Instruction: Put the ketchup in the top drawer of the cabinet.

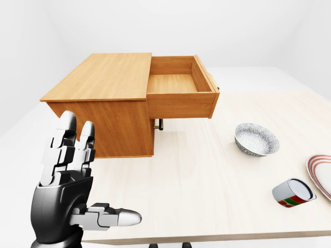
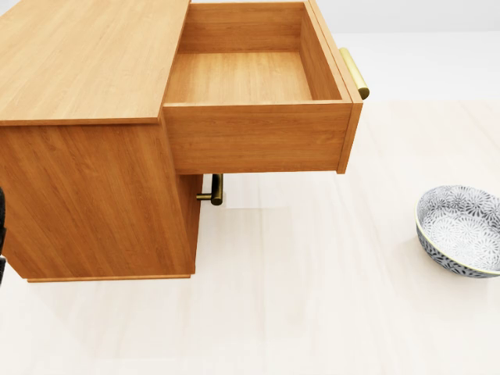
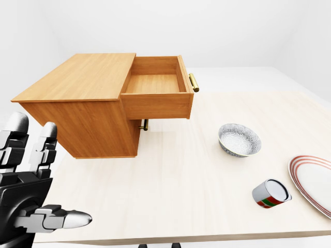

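The wooden cabinet (image 1: 98,77) stands at the upper left of the table (image 1: 207,175). Its top drawer (image 2: 238,78) is pulled out to the right and is empty, with a brass handle (image 2: 354,73) on its outer face. A small white can-like container (image 1: 293,192) with red and green bands stands upright at the lower right; I cannot tell whether it is the ketchup. My left hand (image 1: 95,173) is raised at the lower left, fingers spread open and empty, apart from the cabinet. My right hand is not in view.
A patterned bowl (image 1: 256,139) sits right of the cabinet. A red-rimmed plate (image 3: 313,181) lies at the right edge beside the container. The lower drawer's handle (image 2: 215,190) shows under the open drawer. The table's near edge runs along the bottom of the eye views.
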